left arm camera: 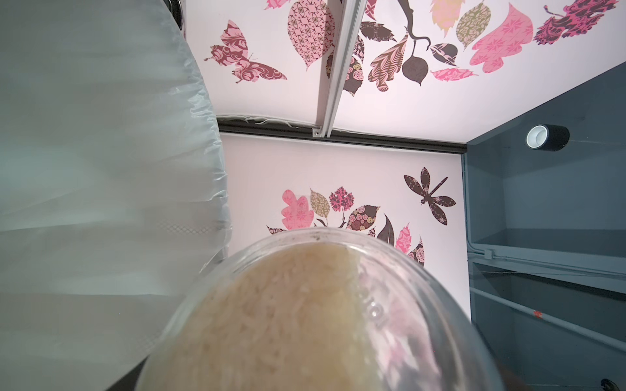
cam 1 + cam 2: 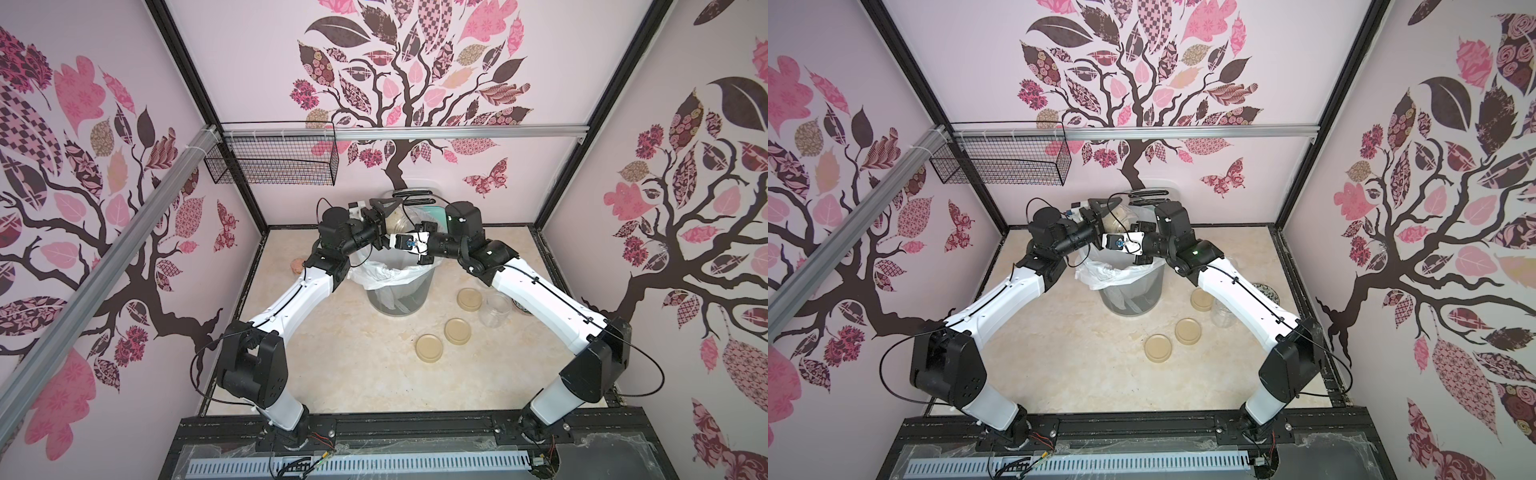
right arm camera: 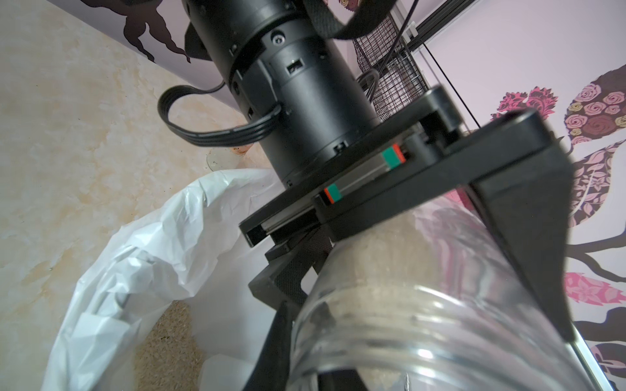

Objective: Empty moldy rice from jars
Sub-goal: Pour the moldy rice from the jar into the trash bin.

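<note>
My left gripper is shut on a clear glass jar, held tipped on its side above the lined bin. Its two black fingers flank the jar's wall. Moldy rice fills much of this jar as a pale beige mass. My right gripper is shut, with its dark fingers beside the jar's threaded mouth, holding the jar. Tan grains of rice lie in the white bag. An empty lidless jar stands on the table.
Three beige lids lie flat right of the bin. A dark patterned bowl sits half hidden behind the right arm. A small cork-stoppered flask stands at the left wall. A wire basket hangs on the back wall.
</note>
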Available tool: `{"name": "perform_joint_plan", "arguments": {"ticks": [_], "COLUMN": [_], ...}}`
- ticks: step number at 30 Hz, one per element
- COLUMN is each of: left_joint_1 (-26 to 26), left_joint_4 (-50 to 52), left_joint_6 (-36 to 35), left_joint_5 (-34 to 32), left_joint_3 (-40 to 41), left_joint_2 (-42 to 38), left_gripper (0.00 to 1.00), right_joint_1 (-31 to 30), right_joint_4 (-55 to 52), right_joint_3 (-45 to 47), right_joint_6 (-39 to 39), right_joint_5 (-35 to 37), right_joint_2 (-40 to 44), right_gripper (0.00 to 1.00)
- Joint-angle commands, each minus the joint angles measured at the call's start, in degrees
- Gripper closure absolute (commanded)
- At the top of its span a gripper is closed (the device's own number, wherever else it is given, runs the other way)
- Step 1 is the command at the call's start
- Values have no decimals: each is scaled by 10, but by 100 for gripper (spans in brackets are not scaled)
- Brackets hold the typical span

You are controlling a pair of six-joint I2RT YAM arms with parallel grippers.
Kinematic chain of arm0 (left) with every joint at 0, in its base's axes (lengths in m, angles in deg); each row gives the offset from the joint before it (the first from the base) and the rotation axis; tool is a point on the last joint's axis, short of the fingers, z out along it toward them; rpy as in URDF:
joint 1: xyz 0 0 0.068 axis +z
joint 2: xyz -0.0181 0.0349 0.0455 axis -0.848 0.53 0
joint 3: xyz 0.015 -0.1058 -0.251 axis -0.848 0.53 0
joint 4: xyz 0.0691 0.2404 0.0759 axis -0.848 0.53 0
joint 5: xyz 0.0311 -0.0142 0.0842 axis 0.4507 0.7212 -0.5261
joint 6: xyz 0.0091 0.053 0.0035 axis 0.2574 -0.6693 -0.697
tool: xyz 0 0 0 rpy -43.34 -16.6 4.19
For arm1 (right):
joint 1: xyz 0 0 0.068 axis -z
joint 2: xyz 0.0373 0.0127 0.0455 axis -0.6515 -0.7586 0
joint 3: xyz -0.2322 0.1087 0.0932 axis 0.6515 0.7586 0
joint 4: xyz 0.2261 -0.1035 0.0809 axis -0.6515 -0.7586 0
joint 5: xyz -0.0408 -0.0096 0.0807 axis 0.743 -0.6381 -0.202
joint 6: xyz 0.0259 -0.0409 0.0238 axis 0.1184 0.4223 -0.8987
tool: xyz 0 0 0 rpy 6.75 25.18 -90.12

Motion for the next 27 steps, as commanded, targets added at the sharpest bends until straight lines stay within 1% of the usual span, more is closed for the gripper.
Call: {"name": "perform_joint_plan", "arguments": {"ticks": [1,4,6,7,9,10,19,21,24,27], "left_joint_1": [9,13,17,20,26,28,43,44,44,44], "left_joint_4": [-14,-8,-7,-7,-8,-8,-10,7,53,91], "left_joint_6": [-19,-30,-32,-32,-31,-31,-33,-50,-100,-147], "left_joint_5": [-17,-25,-25,-25,-25,-25,-25,-19,-13,-24], "left_joint_3": [5,4,2,2,-1,-1,-21,-35,-62,-73], "left_joint_2": [-7,-13,-13,-13,-14,-13,-3,-1,-1,-10], "left_gripper": [26,29,30,30,30,31,32,33,33,33], "right_joint_1": [-1,-2,-1,-2,-2,-2,-1,-1,-1,-2], "right_joint_4": [35,53,87,105,110,104,103,115,150,195], "right_joint_3": [-13,2,26,40,50,51,88,105,143,183], "right_joint_6": [4,0,-11,-19,-24,-24,-29,-37,-65,-118], "right_joint_5": [-17,-17,-12,-11,-11,-10,7,15,42,100], "right_joint_2": [32,38,48,55,62,64,112,129,167,206], "right_gripper": [100,100,67,48,7,1,1,1,1,1]}}
